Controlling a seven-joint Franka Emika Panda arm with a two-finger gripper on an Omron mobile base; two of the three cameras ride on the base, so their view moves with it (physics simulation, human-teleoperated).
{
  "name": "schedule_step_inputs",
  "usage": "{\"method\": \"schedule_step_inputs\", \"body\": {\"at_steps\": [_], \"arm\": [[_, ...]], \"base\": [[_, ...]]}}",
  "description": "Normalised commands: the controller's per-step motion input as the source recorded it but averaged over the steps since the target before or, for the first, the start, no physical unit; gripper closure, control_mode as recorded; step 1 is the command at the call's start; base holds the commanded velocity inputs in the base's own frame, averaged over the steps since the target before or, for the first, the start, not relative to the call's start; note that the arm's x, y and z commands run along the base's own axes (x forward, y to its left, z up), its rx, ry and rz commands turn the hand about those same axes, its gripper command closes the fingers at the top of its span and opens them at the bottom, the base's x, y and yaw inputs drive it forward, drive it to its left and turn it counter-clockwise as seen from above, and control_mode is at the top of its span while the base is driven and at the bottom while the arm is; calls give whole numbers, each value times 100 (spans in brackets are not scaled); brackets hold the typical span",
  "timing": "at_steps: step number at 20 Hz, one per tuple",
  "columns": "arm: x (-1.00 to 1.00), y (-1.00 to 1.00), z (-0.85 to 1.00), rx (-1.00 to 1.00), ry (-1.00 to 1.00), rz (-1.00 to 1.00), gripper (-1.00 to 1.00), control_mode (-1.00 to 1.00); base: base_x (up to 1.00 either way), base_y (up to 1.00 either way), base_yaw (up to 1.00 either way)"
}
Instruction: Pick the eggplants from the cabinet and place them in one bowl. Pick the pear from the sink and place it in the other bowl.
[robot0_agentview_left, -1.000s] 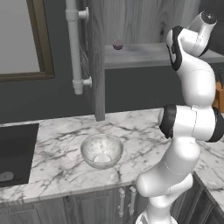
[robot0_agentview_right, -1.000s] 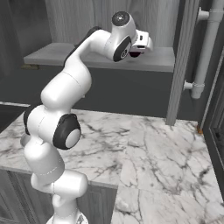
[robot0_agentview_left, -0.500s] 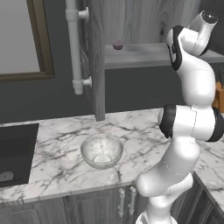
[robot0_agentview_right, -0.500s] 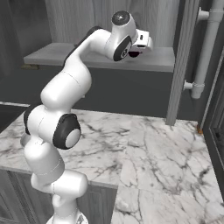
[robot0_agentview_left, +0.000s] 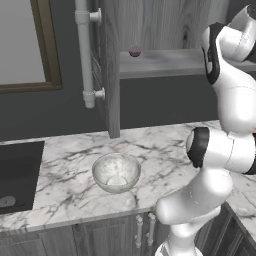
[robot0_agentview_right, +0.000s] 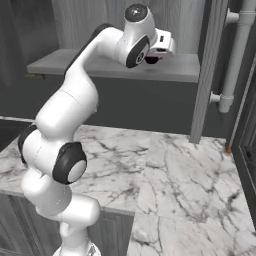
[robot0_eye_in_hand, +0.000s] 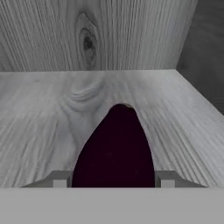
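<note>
Straddling a dark purple rounded eggplant (robot0_eye_in_hand: 116, 148) just above the grey wood-grain cabinet shelf (robot0_eye_in_hand: 39, 109), the two-finger gripper (robot0_eye_in_hand: 113, 178) is closed on it, gripping it

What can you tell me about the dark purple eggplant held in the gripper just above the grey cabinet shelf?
The dark purple eggplant is a smooth, near-black maroon lump tapering to a rounded tip that points toward the cabinet's back wall. It is held just above the grey wood-grain shelf, between the gripper's two fingertips, which flank its wide end. They press on it. In the right base view it shows as a dark spot under the hand.
</note>
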Motion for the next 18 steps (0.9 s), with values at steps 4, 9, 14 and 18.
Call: {"method": "schedule_step_inputs", "body": {"at_steps": [4, 9, 14, 18], "arm": [[-78, 25, 39, 0, 0, 0, 100, -100], [-63, 36, 8, 0, 2, 0, 100, -100], [-72, 31, 0, 0, 13, 0, 100, -100], [-91, 28, 0, 0, 15, 2, 100, -100]], "base": [[0, 0, 0], [0, 0, 0], [0, 0, 0], [0, 0, 0]]}}
